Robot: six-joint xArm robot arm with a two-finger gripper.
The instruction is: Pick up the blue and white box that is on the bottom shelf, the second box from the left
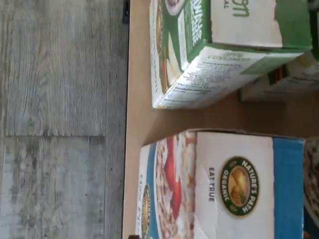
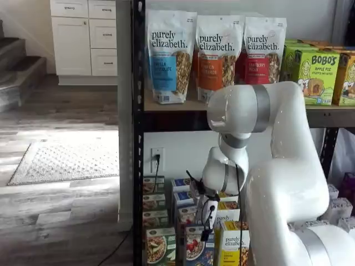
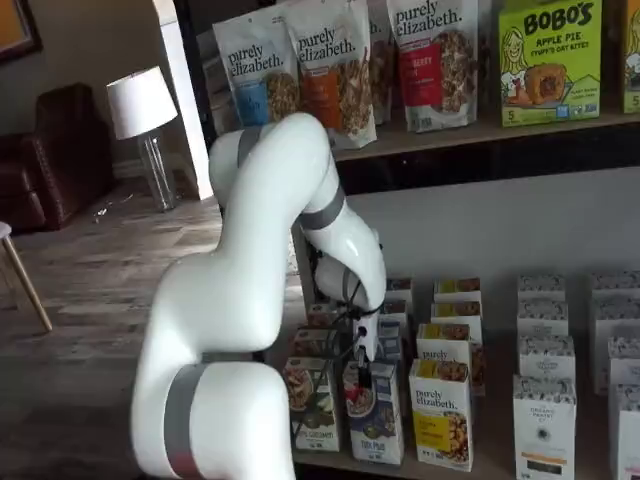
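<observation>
Claw suspended from the white arm directly above the front row of the bottom shelf, fingers apart and empty by judgement, since both shelf views show only its narrow body and cable. Just beneath it stands the blue and white box, upright, a Nature's Path carton whose white top and blue edge show in the lower right of the wrist view. Beside the claw on one side stands a green box of the same shape; on the other, a yellow purely elizabeth box. Both neighbours stand close, leaving narrow gaps for the fingers. Probable faults: a finger landing on a neighbour's top, or a descent off centre tipping the carton backward into the rows behind.
</observation>
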